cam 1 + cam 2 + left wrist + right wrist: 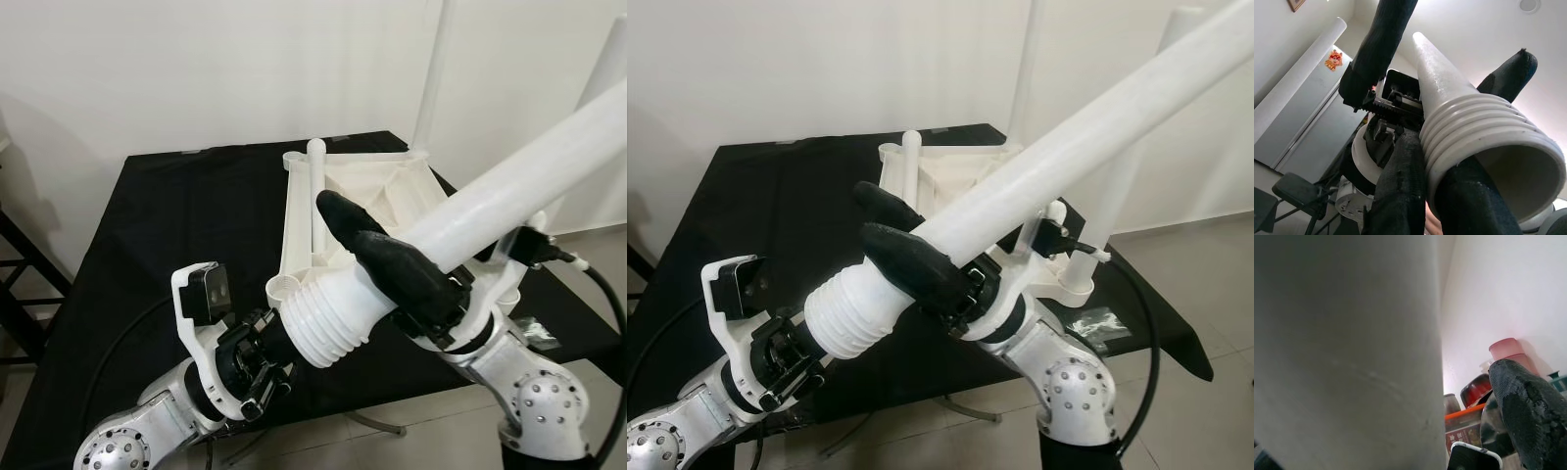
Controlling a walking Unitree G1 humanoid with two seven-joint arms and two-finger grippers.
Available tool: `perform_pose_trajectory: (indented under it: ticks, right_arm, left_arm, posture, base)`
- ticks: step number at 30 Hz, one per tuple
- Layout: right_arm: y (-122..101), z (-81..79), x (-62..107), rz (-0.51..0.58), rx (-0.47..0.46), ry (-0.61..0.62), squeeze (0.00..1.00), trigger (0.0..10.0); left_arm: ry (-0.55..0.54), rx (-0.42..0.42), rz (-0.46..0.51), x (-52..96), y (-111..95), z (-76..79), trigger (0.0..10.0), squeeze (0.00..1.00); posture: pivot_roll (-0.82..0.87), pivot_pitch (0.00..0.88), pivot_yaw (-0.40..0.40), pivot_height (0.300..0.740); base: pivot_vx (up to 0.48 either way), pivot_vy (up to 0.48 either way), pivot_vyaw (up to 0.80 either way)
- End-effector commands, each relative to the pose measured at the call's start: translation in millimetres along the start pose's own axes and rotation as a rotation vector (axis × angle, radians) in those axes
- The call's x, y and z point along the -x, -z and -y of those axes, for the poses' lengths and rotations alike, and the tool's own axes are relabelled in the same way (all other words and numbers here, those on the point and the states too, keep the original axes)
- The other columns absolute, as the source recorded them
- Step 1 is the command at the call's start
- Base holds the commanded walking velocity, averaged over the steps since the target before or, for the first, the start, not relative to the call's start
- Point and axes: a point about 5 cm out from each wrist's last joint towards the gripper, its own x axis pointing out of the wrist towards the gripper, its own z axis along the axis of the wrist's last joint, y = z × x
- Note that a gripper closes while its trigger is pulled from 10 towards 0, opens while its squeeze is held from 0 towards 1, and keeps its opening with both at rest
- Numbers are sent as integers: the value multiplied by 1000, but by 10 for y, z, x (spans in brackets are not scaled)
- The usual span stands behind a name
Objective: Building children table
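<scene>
While the upturned tabletop (377, 201) lies on the black table (167, 215), eye views show a white leg (470, 215) held aslant above it: right gripper (377, 250) open around the shaft just above the ribs, left gripper (257, 367) at ribbed end. L wrist: fingers (1400, 191) pinch the ribbed rim. R wrist: shaft close beside finger (1528, 413).

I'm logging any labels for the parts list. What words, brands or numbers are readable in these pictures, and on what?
None can be read.
White table leg: plain, no markings.
Upturned tabletop: no markings.
Box under the red pots: has print, too blurred to read.
Orange sticker: a picture, no legible words.
</scene>
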Motion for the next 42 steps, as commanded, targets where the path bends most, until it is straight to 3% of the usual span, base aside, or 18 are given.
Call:
perform_pose_trajectory:
  ticks: [1,2,3,26,27,29,30,33,34,35,42]
  right_arm:
    - [28,30,-81,-9,-8,-19,0,5882]
    - [28,30,-81,-9,-8,-19,0,5882]
    - [58,49,-115,-6,-23,-38,0,0]
    - [85,135,-149,21,-24,-68,0,0]
    - [78,143,-149,24,-19,-66,0,0]
    - [70,152,-148,26,-13,-64,0,0]
    - [62,164,-146,29,-7,-56,0,0]
    - [57,172,-144,31,-3,-50,0,0]
    - [47,182,-142,34,2,-43,0,0]
    - [38,191,-140,37,8,-37,0,0]
    - [-57,243,-139,66,45,-5,0,0]
  left_arm:
    - [8,29,-86,-29,118,15,0,0]
    - [8,29,-86,-29,118,15,0,0]
    - [7,31,-89,-29,129,9,0,0]
    - [-5,-7,-94,-17,156,-18,0,0]
    - [-14,-9,-91,-18,154,-26,1725,522]
    - [-23,-12,-89,-20,152,-35,1725,522]
    - [-26,-12,-87,-21,150,-38,4510,1000]
    - [-26,-13,-86,-21,148,-40,4510,1000]
    - [-27,-14,-83,-20,143,-42,8745,1000]
    - [-29,-15,-79,-20,137,-45,10000,1000]
    - [-34,-17,-65,-13,111,-26,10000,1000]
  posture:
    - [-96,0,-8,740]
    - [-96,0,-8,740]
    - [-90,0,-11,740]
    - [-88,0,-8,740]
    - [-87,0,-10,740]
    - [-87,0,-10,740]
    - [-88,0,-10,740]
    - [-88,0,-10,740]
    - [-88,0,-10,740]
    - [-88,0,-10,740]
    - [-91,0,-6,740]
  base:
    - [0,0,0]
    - [0,0,0]
    - [0,0,0]
    - [0,0,0]
    - [0,0,0]
    - [0,0,0]
    - [0,0,0]
    - [0,0,0]
    - [0,0,0]
    - [0,0,0]
    - [0,0,0]
